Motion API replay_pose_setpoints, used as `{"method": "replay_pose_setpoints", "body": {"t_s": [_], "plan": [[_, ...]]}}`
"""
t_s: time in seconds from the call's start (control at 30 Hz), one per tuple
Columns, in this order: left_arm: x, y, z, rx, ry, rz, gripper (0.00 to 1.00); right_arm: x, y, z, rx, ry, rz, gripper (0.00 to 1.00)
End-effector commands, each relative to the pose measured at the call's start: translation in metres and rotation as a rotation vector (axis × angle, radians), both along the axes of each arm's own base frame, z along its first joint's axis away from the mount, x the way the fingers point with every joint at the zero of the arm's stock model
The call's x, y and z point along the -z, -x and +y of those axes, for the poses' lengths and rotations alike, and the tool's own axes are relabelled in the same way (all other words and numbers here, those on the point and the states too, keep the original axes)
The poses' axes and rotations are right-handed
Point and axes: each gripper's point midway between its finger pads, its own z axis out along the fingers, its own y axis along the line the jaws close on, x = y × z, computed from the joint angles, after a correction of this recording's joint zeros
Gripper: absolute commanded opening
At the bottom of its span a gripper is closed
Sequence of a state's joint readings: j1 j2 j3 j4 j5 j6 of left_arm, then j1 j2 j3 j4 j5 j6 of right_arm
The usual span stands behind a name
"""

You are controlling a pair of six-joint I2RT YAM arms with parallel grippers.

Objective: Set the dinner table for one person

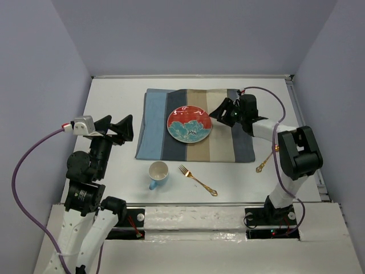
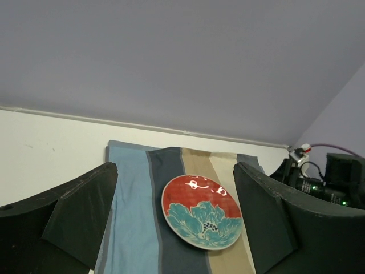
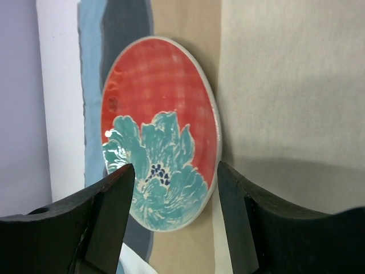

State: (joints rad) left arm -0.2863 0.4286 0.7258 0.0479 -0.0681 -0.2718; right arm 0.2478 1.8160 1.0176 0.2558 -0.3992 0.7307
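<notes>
On the white bench (image 1: 114, 97) before both arms: we see a striped placemat (image 1: 154, 125) bearing a red-and-teal flower plate (image 1: 189, 125).
Right pincer (image 1: 221, 113): wide open, empty, just beside the plate.
Left pincer (image 1: 115, 128): open, empty, over the bench's left side.

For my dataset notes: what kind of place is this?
Likely a robotics lab cell, not a home: plain walls box in the dinner table; left arm and right arm stand at its edge.
</notes>
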Motion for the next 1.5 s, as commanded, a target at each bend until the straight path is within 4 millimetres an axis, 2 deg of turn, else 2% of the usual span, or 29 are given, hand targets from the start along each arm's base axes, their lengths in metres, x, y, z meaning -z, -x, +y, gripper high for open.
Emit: {"method": "replay_pose_setpoints", "body": {"t_s": [0.0,0.03,0.13,0.17,0.2,0.23,0.27,0.3,0.33,0.37,0.43,0.47,0.63,0.7,0.77,0.87,0.93,1.07,1.2,1.23,1.3,1.33,1.37,1.4,1.43,1.47], "plan": [[-0.010,0.002,-0.001,0.012,0.012,-0.048,0.94,-0.052,0.004,-0.016,0.039,0.124,-0.157,0.66],[-0.011,0.003,-0.002,0.014,0.014,-0.051,0.94,-0.066,0.012,-0.013,0.030,0.129,-0.192,0.66],[-0.011,0.003,-0.001,0.012,0.015,-0.053,0.94,-0.086,0.048,0.028,-0.106,0.165,-0.252,0.66],[-0.012,0.004,-0.001,0.011,0.016,-0.056,0.94,-0.085,0.059,0.045,-0.161,0.174,-0.268,0.66],[-0.013,0.005,0.000,0.008,0.017,-0.058,0.96,-0.092,0.084,0.073,-0.258,0.208,-0.307,0.67],[-0.013,0.005,0.000,0.008,0.019,-0.057,0.98,-0.094,0.095,0.085,-0.299,0.229,-0.322,0.67],[-0.014,0.006,0.000,0.010,0.022,-0.060,0.99,-0.093,0.105,0.090,-0.316,0.277,-0.310,0.67],[-0.015,0.007,0.000,0.012,0.023,-0.064,0.99,-0.091,0.125,0.108,-0.394,0.302,-0.327,0.67],[-0.018,0.010,0.000,0.015,0.026,-0.076,0.99,-0.089,0.136,0.115,-0.430,0.311,-0.322,0.67],[-0.021,0.014,0.002,0.013,0.034,-0.090,0.99,-0.083,0.166,0.135,-0.513,0.339,-0.311,0.67],[-0.023,0.015,0.003,0.008,0.034,-0.096,0.99,-0.079,0.182,0.149,-0.553,0.356,-0.310,0.67],[-0.023,0.015,0.003,0.007,0.034,-0.098,0.99,-0.079,0.200,0.164,-0.593,0.360,-0.327,0.67],[-0.024,0.016,0.005,0.001,0.035,-0.102,0.99,-0.055,0.227,0.190,-0.662,0.437,-0.304,0.65],[-0.024,0.017,0.005,0.000,0.037,-0.104,0.99,-0.050,0.228,0.196,-0.675,0.446,-0.292,0.64],[-0.025,0.018,0.004,0.006,0.039,-0.108,0.99,-0.050,0.239,0.205,-0.704,0.441,-0.298,0.62],[-0.025,0.018,0.004,0.009,0.037,-0.108,0.99,-0.050,0.235,0.210,-0.688,0.455,-0.308,0.59],[-0.025,0.018,0.004,0.009,0.038,-0.110,0.99,-0.039,0.235,0.212,-0.685,0.487,-0.286,0.56],[-0.026,0.020,0.003,0.014,0.041,-0.115,0.99,-0.030,0.224,0.217,-0.656,0.528,-0.281,0.52],[-0.027,0.020,0.003,0.015,0.041,-0.117,0.99,-0.025,0.222,0.228,-0.655,0.534,-0.276,0.44],[-0.027,0.020,0.003,0.014,0.043,-0.117,0.99,-0.025,0.221,0.230,-0.656,0.531,-0.277,0.35],[-0.028,0.022,0.005,0.005,0.044,-0.122,0.99,-0.030,0.222,0.238,-0.655,0.524,-0.289,0.25],[-0.028,0.021,0.007,-0.001,0.044,-0.121,0.99,-0.033,0.223,0.242,-0.646,0.519,-0.298,0.07],[-0.029,0.022,0.008,-0.009,0.047,-0.123,0.99,-0.039,0.222,0.243,-0.635,0.506,-0.302,0.02],[-0.030,0.023,0.009,-0.010,0.048,-0.127,0.99,-0.046,0.220,0.246,-0.625,0.493,-0.312,0.00],[-0.029,0.024,0.009,-0.012,0.047,-0.128,0.99,-0.064,0.218,0.249,-0.605,0.461,-0.339,0.00],[-0.031,0.025,0.009,-0.009,0.050,-0.133,0.99,-0.073,0.213,0.250,-0.583,0.457,-0.359,0.00]]}}
